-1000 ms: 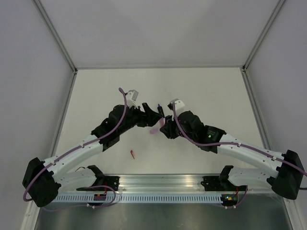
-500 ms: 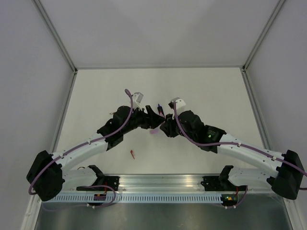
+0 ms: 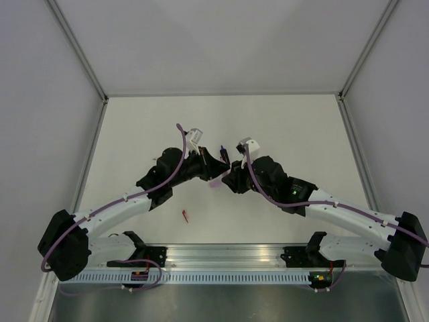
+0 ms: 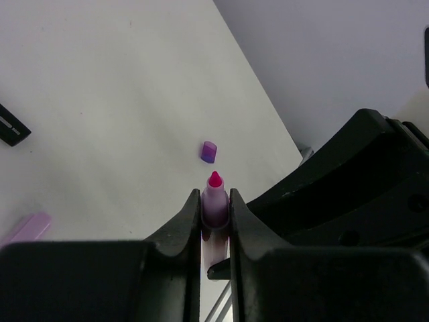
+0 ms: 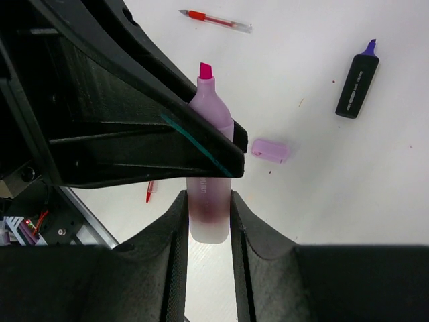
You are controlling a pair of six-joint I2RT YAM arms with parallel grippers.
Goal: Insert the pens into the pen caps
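Marker (image 5: 211,111) looks light, stiff, slick. Right gripper (image 5: 208,201) clamps its tail, left gripper (image 4: 215,201) clamps near the tip; grip mid-body, squarely.

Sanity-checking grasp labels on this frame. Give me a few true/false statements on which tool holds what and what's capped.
1. The left tool and the right tool both clamp the same lilac marker. True.
2. The marker's pink tip is capped. False: it is bare, and the lilac cap lies loose on the table.
3. The red pen lies on the table, with neither tool on it. True.
4. The right tool holds the black marker. False: that marker lies on the table with its purple tip bare.
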